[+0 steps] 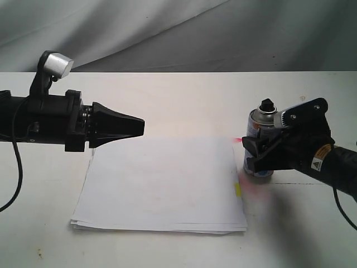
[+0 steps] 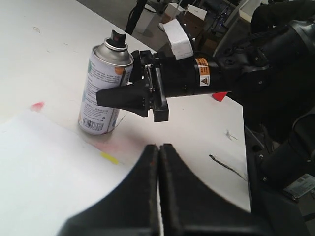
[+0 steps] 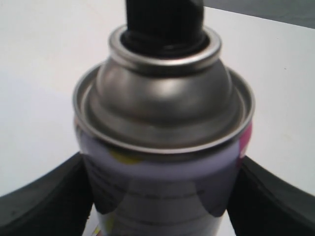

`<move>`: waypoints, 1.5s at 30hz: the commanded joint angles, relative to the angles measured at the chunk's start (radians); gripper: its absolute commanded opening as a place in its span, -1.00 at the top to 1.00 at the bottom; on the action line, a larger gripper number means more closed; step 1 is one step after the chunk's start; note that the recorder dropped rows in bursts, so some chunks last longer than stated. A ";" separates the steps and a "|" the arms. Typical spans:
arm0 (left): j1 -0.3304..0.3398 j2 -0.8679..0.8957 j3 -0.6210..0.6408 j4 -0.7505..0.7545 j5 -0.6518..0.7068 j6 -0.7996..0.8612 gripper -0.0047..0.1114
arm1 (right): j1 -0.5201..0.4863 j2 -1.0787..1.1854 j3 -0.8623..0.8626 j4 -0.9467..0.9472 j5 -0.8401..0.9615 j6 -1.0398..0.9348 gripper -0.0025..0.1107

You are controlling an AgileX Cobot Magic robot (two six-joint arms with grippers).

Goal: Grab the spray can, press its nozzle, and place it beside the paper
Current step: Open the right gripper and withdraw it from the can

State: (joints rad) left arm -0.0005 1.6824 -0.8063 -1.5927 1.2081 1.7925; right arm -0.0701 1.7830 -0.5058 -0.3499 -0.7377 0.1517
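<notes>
The spray can (image 1: 254, 129) stands upright on the table just right of the paper (image 1: 162, 184), its black nozzle (image 1: 266, 104) on top. My right gripper (image 1: 257, 152) is shut on the can's body, one finger on each side. In the right wrist view the can (image 3: 165, 128) fills the frame, with the nozzle (image 3: 165, 19) above and the fingers (image 3: 44, 196) against its sides. The left wrist view shows the can (image 2: 101, 88) held by the right gripper (image 2: 123, 96). My left gripper (image 1: 140, 125) hovers shut above the paper's far left corner, holding nothing.
A yellow tab (image 1: 238, 190) sits at the paper's right edge and a pink smudge (image 1: 238, 139) on the table near the can. A grey cloth backdrop (image 1: 178, 33) hangs behind the white table (image 1: 178, 95).
</notes>
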 commanded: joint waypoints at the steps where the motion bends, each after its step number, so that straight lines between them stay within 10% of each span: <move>1: 0.000 -0.008 0.004 -0.004 0.013 -0.003 0.92 | 0.002 -0.008 0.003 -0.006 -0.029 -0.014 0.96; 25: 0.000 -0.008 0.004 -0.004 0.013 -0.003 0.92 | 0.002 -0.008 0.003 -0.002 -0.002 -0.010 0.93; 29: 0.000 -0.008 0.004 -0.004 0.013 -0.003 0.92 | 0.002 -0.008 0.003 -0.006 -0.002 -0.010 0.55; 36: 0.000 -0.008 0.004 -0.004 0.013 -0.003 0.92 | 0.002 -0.008 0.003 -0.006 -0.006 -0.010 -0.73; 45: 0.000 -0.008 0.004 -0.004 0.013 -0.003 0.92 | 0.002 -0.016 0.003 -0.008 -0.028 -0.010 -0.90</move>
State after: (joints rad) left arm -0.0005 1.6824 -0.8063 -1.5927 1.2081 1.7925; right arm -0.0701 1.7830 -0.5058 -0.3517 -0.7385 0.1497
